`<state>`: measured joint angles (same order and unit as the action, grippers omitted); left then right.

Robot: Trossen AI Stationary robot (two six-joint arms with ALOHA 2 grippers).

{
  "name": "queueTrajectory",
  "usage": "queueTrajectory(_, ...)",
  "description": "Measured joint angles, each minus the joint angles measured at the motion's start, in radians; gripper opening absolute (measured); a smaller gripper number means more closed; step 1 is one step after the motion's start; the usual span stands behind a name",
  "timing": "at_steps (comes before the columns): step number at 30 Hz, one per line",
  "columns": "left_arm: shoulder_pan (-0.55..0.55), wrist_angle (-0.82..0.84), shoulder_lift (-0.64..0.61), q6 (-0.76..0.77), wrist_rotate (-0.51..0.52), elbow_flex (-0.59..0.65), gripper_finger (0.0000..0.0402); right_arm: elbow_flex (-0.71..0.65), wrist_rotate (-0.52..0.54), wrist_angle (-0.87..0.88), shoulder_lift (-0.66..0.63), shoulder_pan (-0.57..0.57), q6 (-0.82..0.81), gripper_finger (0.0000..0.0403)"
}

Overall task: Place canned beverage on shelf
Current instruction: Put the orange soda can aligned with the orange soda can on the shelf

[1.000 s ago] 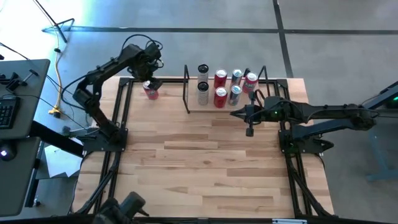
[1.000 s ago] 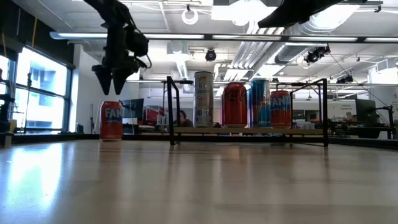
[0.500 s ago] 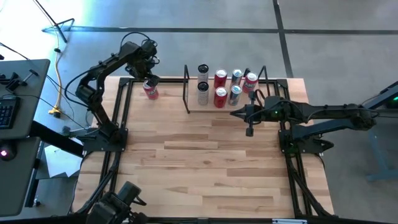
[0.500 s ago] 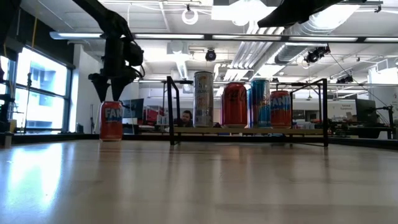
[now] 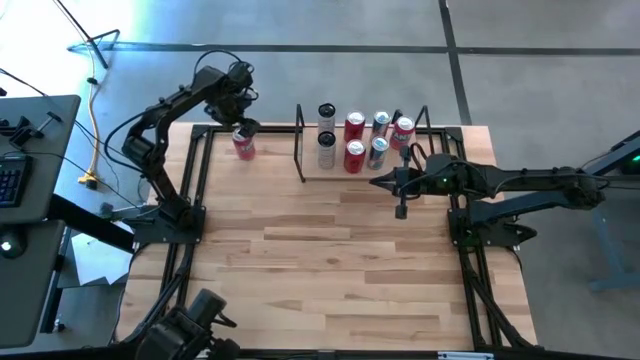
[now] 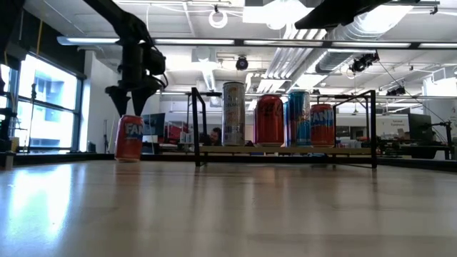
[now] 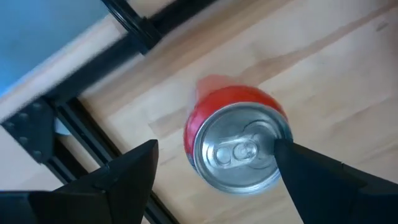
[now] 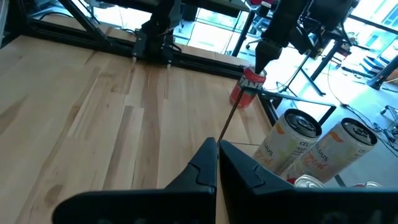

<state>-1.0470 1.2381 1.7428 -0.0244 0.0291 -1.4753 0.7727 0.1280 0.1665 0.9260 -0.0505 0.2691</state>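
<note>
Glossy metal can (image 7: 239, 146), wood tabletop (image 5: 330, 250)

Open-plan office or lab, exposed ceiling ducts (image 6: 357, 32), large windows (image 6: 50, 107), desks behind

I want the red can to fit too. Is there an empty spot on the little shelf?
Yes. The narrow light-wood shelf has bare board between its left black rod and the white cans. The right part is crowded with red and blue cans.

Grey floor (image 5: 330, 25) surrounds the wooden table (image 5: 330, 260), with a dark desk (image 5: 30, 150) at one side. Bright windows (image 6: 50, 103) and ceiling lights (image 6: 218, 18) fill the office beyond.
</note>
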Motion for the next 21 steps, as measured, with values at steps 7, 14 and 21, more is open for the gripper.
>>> queueTrajectory(7,0.0,0.037,0.001,0.008,0.005,-0.058,0.0314,0.0,0.0,-0.015,0.0,0.0,0.001,0.0)
queueTrajectory(14,0.002,0.07,0.001,0.066,-0.052,-0.058,0.0314,0.0,0.0,-0.016,0.0,0.0,0.001,0.0)
queueTrajectory(21,0.009,0.069,0.001,0.084,-0.059,-0.058,0.0314,0.0,0.0,-0.016,0.0,0.0,0.001,0.0)
